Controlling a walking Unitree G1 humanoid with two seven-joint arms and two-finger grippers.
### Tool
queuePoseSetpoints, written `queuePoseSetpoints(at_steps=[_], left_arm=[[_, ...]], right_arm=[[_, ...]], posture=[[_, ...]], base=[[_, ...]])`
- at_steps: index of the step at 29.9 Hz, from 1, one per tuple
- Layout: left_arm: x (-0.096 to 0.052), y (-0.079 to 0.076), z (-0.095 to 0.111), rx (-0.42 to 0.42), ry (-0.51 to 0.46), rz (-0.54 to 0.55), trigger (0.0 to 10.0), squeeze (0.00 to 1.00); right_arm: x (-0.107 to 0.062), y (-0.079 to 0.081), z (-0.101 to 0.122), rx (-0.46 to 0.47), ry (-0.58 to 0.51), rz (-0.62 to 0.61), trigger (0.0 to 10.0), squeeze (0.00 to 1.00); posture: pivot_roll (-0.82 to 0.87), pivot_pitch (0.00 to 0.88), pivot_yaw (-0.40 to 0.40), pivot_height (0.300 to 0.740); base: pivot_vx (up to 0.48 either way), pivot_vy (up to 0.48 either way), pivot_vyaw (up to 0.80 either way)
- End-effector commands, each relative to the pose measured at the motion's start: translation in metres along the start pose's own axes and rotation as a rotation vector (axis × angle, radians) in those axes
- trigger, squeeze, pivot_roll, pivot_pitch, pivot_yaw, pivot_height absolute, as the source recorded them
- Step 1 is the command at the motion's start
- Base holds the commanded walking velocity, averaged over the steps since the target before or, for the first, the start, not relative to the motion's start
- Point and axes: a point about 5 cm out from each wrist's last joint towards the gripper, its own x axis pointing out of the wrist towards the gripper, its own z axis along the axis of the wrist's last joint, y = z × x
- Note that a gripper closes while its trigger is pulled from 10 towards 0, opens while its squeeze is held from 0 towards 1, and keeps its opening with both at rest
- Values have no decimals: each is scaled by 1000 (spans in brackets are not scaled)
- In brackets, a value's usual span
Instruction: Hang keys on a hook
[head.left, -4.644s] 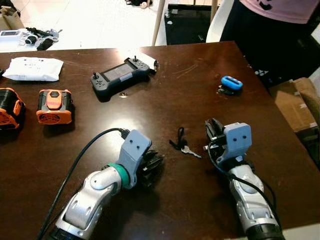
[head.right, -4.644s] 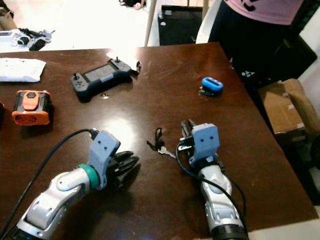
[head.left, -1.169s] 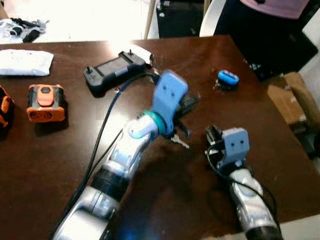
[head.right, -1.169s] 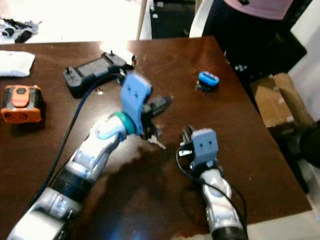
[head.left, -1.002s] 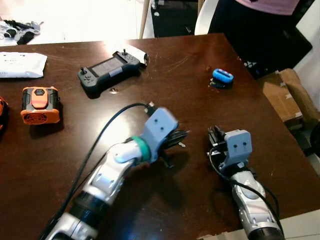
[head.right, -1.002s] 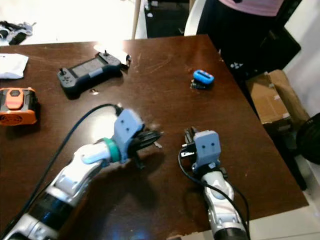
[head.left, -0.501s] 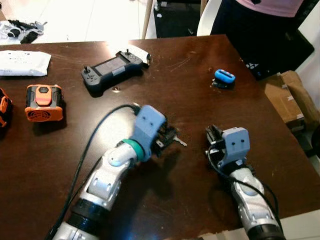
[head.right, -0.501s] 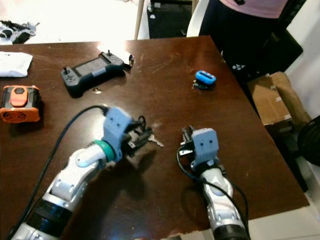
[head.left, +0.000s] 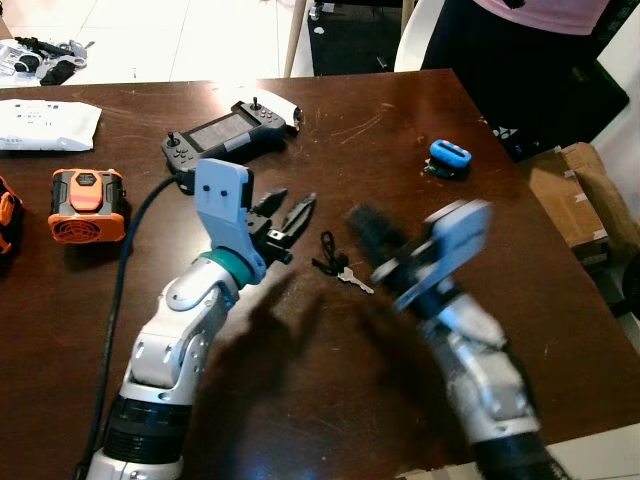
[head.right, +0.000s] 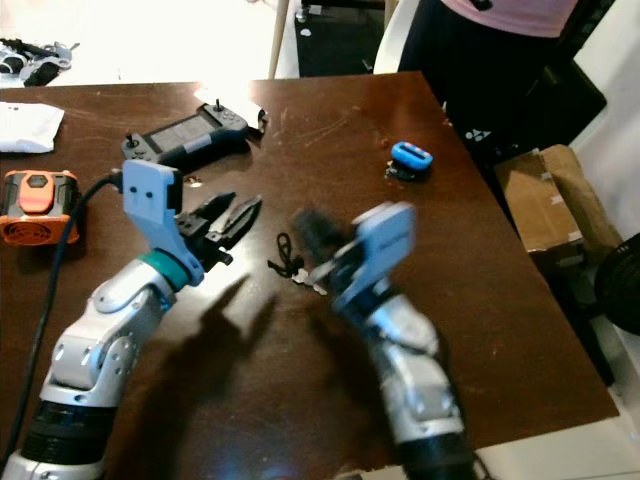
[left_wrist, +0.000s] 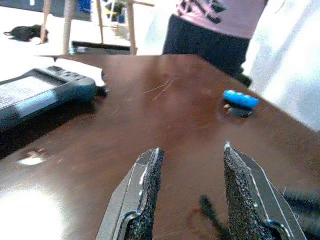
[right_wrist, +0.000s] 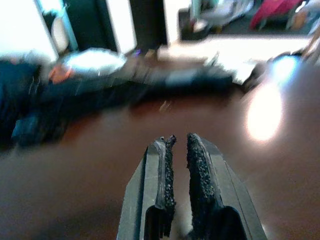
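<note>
Keys on the table, right gripper closing in

Keys (head.left: 333, 258) lie flat on the brown table (head.left: 420, 120), a black loop with a silver blade, just ahead of my left gripper (head.left: 286, 212) and slightly below its tips. Its fingers (left_wrist: 145, 187) are spread wide and hold nothing. My right gripper (right_wrist: 176, 165), blurred with motion, sits just beyond the keys on their other side, its fingers nearly together with a thin gap and nothing between them. To pick well, I judge one gripper should drop low, straddle the black loop and pinch it, not the flat blade. My left forearm angles up from the table, wrist raised; my right forearm tilts inward across it. I see no hook.
</note>
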Motion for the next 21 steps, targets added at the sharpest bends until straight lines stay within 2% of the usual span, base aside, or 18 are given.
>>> queuePoseSetpoints(at_steps=[1,4,6,7,8,9,10,13,14,16,17,19,21], left_arm=[[-7,2,-13,7,56,25,10000,0],[-8,2,-15,7,65,29,10000,0],[-9,-1,-14,-1,78,28,10000,0],[-9,-1,-14,-1,78,28,10000,0],[-9,-2,-14,-8,84,30,10000,0],[-9,-2,-14,-13,89,33,10000,0],[-9,-2,-14,-16,92,35,10000,0],[-6,-2,-16,-14,106,43,10000,0],[-6,-2,-16,-14,106,43,10000,0],[-3,-3,-18,-13,112,44,10000,0],[-3,-3,-18,-13,112,44,10000,0],[-1,-4,-18,-12,116,43,10000,0],[-1,-4,-18,-12,116,43,10000,0]], right_arm=[[-1,18,-24,30,100,69,10000,0],[1,24,-28,39,117,88,10000,0],[0,25,-32,-36,188,71,10000,0],[0,25,-32,-36,188,71,10000,0],[-4,18,-31,-60,211,26,10000,776],[-6,14,-31,-74,223,-5,10000,776],[-10,4,-28,-93,224,-61,10000,1000],[-19,-24,-21,-160,229,-194,10000,1000],[-19,-24,-21,-160,229,-194,10000,1000],[-22,-40,-16,-244,244,-248,10000,1000],[-22,-40,-16,-244,244,-248,10000,1000],[-22,-51,-11,-264,231,-279,10000,1000],[-22,-51,-11,-264,231,-279,10000,1000]], posture=[[-88,182,12,740],[-88,182,12,740],[-84,186,9,740],[-84,186,9,740],[-83,188,8,740],[-87,190,7,740],[-92,193,7,740],[-107,196,14,740],[-107,196,14,740],[-112,197,17,740],[-112,197,17,740],[-113,198,21,740],[-113,198,21,740]], base=[[0,0,0],[0,0,0],[0,0,0],[0,0,0],[0,0,0],[0,0,0],[0,0,0],[0,0,0],[0,0,0],[0,0,0],[0,0,0],[0,0,0],[0,0,0]])
